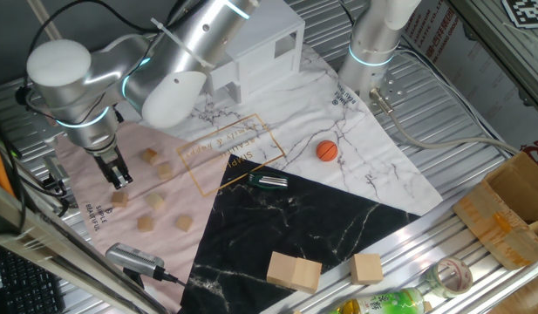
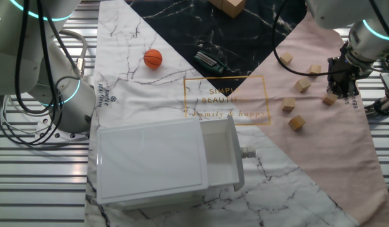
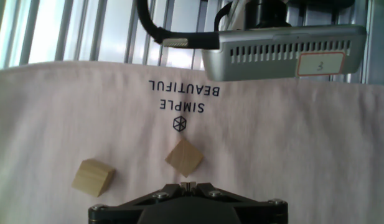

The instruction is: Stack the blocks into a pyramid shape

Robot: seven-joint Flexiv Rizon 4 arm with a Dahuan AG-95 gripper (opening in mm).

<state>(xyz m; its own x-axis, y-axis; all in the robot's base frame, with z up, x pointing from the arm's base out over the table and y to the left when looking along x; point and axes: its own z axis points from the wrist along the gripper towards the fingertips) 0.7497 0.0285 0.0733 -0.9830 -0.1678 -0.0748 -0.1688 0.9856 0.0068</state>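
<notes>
Gripper low over pink cloth, fingers closed together, nothing held. Six blocks scattered separately nearby, none stacked. Likely light, stiff, slightly slippery wood; best gripped on opposite flat faces, mid-height.

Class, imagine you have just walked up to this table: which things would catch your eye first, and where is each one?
The orange ball stands out first, alone on the white marble cloth near the table's middle. Next comes the silver arm's claw, hanging low over the pink cloth among the scattered small wooden cubes, none stacked yet. The white drawer box with its drawer pulled open sits at the cloth's edge, by the arm's base.
</notes>
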